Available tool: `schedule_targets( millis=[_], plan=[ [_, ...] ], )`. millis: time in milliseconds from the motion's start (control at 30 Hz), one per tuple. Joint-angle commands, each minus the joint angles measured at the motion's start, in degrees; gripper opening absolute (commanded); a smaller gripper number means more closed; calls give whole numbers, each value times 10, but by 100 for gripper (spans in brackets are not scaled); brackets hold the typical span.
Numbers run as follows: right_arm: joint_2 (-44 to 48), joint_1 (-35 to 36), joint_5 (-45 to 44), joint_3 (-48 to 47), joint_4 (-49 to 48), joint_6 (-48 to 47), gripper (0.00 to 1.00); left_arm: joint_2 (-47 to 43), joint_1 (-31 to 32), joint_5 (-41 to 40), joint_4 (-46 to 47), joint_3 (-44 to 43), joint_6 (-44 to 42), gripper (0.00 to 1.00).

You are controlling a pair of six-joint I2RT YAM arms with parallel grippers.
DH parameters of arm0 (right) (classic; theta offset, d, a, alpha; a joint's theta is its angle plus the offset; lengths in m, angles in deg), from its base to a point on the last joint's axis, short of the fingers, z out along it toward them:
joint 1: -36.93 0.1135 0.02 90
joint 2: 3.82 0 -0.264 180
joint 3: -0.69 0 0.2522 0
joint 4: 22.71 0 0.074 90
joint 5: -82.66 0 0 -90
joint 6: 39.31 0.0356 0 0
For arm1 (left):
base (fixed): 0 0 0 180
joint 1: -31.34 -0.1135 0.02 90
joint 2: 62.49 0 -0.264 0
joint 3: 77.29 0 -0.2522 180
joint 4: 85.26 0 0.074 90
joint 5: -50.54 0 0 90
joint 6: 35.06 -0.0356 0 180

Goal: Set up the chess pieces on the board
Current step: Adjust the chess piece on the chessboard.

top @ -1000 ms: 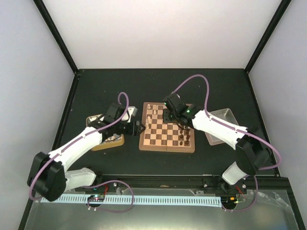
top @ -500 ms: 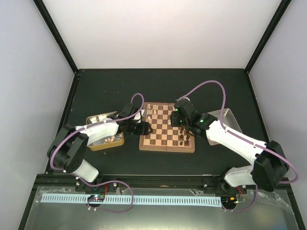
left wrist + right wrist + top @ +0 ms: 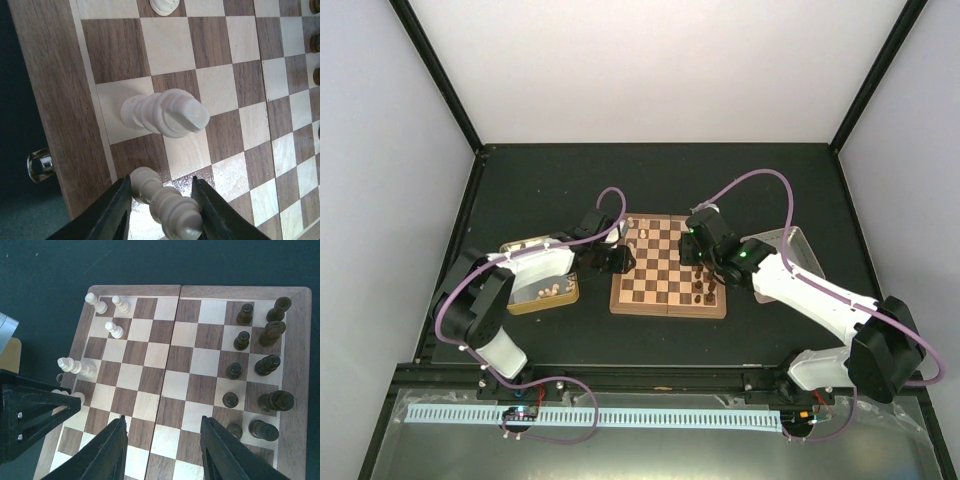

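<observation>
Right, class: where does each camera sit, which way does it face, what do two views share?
Top external: high behind the bases, looking down at the board; left arm and right arm show.
Left wrist: low over the board's edge, looking down; its left fingers flank a pale piece.
Right wrist: higher above the board, looking down; its right fingers frame the bottom.
Shared: both wrist views catch the tall pale piece.

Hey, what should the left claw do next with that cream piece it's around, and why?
Probably finish closing gently on the cream piece, without lifting yet. The left claw flanks it on the edge row of the board, but I can't tell whether it's clamped. A taller cream piece stands close beside it, easy to knock.
</observation>
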State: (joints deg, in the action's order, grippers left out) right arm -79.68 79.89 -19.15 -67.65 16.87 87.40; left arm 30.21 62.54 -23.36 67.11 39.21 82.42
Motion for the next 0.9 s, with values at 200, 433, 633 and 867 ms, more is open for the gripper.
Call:
schedule_targets(
  millis=[200, 433, 633, 867],
  plan=[
    [5, -3, -18, -1, -7, -5, 41, 25, 3, -20, -4, -31, -7, 29],
    [6, -3, -18, -1, -6, -4, 41, 18, 4, -34, -22, -35, -14, 36],
    [9, -3, -15, -3, -7, -4, 41, -21, 6, -37, -54, -37, -22, 52],
    [27, -3, -8, 6, -11, 1, 41, -137, 3, -98, -122, -30, -9, 62]
  ],
)
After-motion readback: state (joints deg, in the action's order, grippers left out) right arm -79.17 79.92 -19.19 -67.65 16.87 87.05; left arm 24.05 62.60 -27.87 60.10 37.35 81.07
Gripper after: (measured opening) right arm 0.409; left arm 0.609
